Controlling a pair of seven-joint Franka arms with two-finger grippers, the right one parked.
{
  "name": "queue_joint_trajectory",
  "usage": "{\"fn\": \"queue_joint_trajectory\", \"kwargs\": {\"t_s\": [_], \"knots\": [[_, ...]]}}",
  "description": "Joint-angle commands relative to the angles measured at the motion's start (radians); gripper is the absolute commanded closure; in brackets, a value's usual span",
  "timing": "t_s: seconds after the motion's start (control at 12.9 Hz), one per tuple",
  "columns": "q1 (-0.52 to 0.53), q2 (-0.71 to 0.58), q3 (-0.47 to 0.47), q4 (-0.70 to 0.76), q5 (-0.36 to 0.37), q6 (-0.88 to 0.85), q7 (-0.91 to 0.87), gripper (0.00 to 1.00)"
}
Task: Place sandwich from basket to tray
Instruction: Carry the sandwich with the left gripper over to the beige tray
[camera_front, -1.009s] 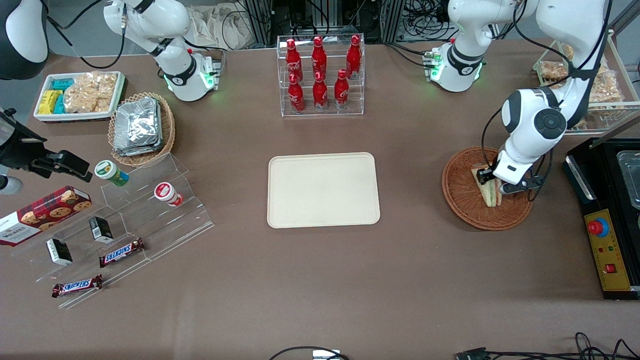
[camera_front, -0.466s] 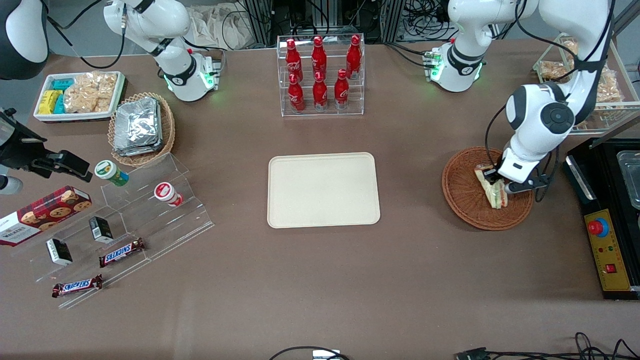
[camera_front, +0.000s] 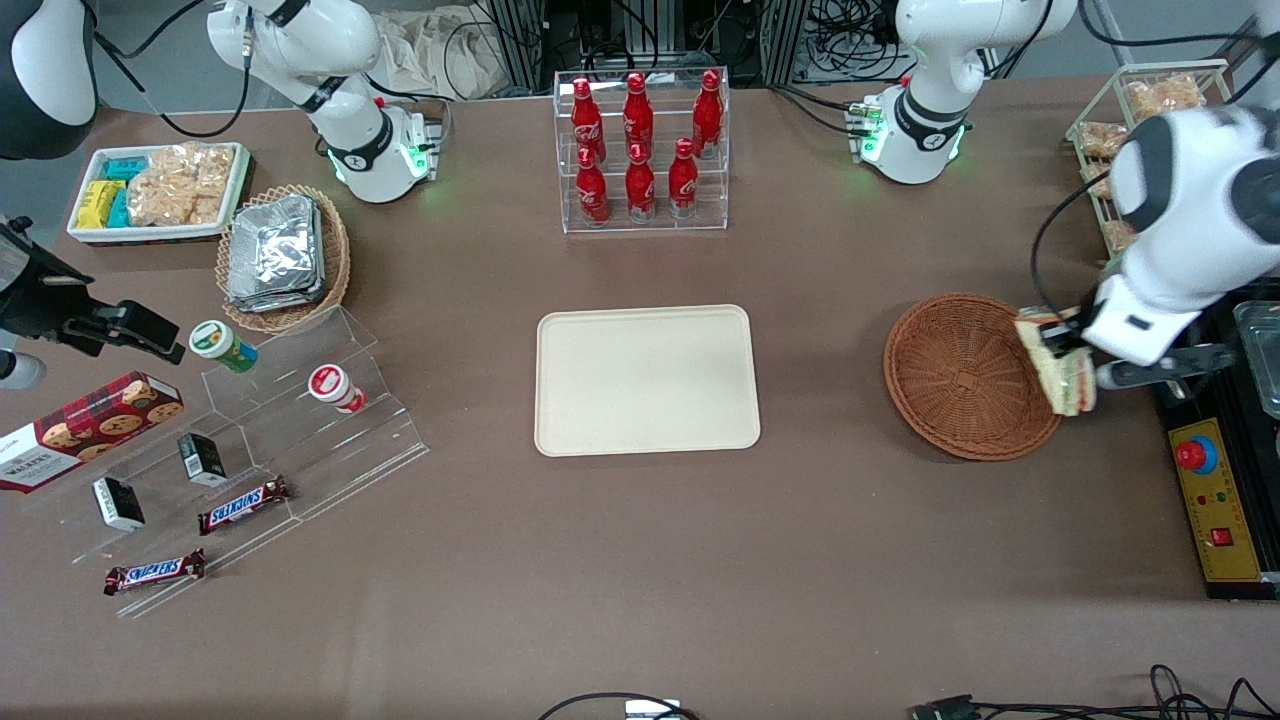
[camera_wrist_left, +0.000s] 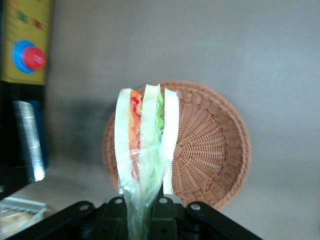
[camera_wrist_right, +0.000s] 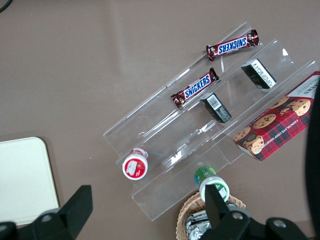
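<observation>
One clear-wrapped triangular sandwich (camera_front: 1058, 366) of white bread with red and green filling, held up in the air, clamped at its lower wrapped end between the fingers of the left arm's black two-finger gripper (camera_front: 1068, 352). In the wrist view the sandwich (camera_wrist_left: 145, 150) stands upright out of the gripper (camera_wrist_left: 142, 212), bread slices edge-on.

One round shallow basket (camera_front: 968, 375) of reddish-brown wicker, on the brown table toward the working arm's end; nothing lies in it. The sandwich hangs over the basket's rim on the side nearest the working arm, above the basket and not touching it. In the wrist view the basket (camera_wrist_left: 210, 145) lies below the sandwich.

One flat rectangular cream-beige plastic tray (camera_front: 647, 380) with rounded corners, mid-table, well apart from the basket and from the gripper; its surface is bare.

One black and yellow control box with a red button (camera_front: 1210, 490), just beside the basket at the working arm's end.

One clear acrylic rack of red bottles (camera_front: 640, 150), farther from the front camera than the tray.
</observation>
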Motion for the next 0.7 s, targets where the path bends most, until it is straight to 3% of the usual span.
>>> {"fn": "queue_joint_trajectory", "kwargs": {"t_s": [0.0,0.16,0.39,0.62], "knots": [[-0.006,0.044,-0.011,0.276,-0.002,-0.251,0.026,0.96],[-0.006,0.069,-0.044,0.419,-0.003,-0.391,0.019,0.96],[-0.007,0.069,-0.107,0.464,-0.009,-0.428,-0.009,0.96],[-0.007,0.075,-0.295,0.463,-0.009,-0.459,-0.244,0.93]]}}
